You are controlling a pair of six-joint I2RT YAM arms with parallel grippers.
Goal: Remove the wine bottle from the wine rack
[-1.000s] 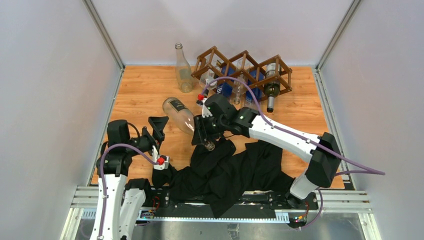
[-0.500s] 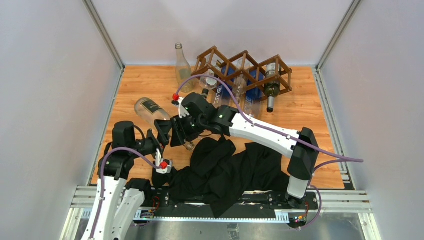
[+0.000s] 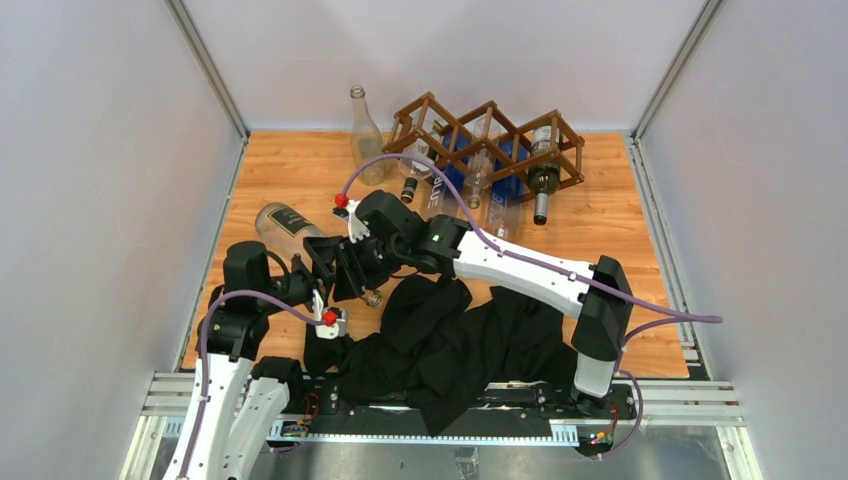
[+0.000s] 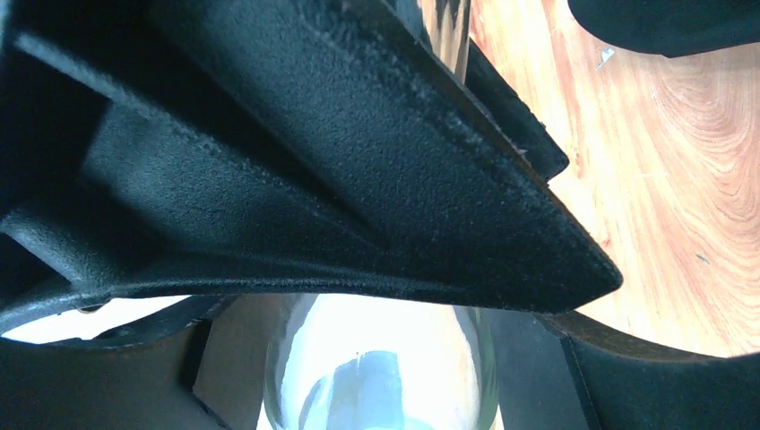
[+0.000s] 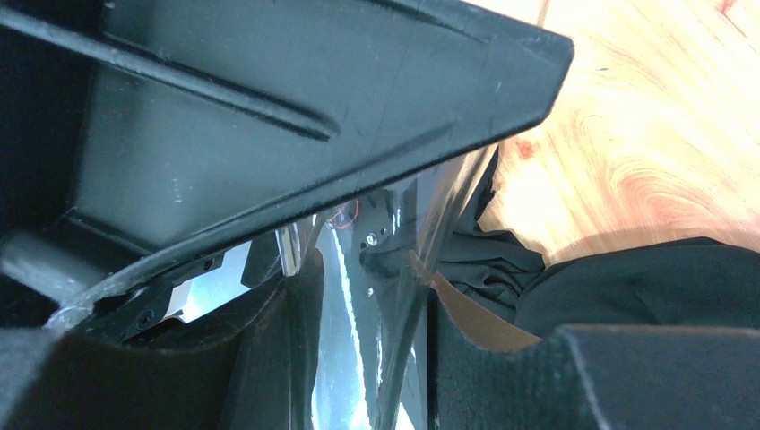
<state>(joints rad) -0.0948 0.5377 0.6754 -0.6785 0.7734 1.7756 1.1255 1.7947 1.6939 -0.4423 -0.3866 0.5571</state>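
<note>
Top external view: bottle clear of the rack, carried to the left arm

The wine bottle, clear glass with a dark label, is out of the wine rack and well apart from it, over the near left part of the wooden table. It lies tilted, base pointing away to the left. The right gripper is clenched on its neck end. The left gripper sits right beside it against the bottle. Its wrist camera shows glass close between the fingers, and they have closed on it. A black cloth lies heaped just beside the neck.

This looks like a handover. It would go best if the right grip stays firm, since the heavy body overhangs it. The left fingers should sit squarely on the body before the right lets go.
</note>
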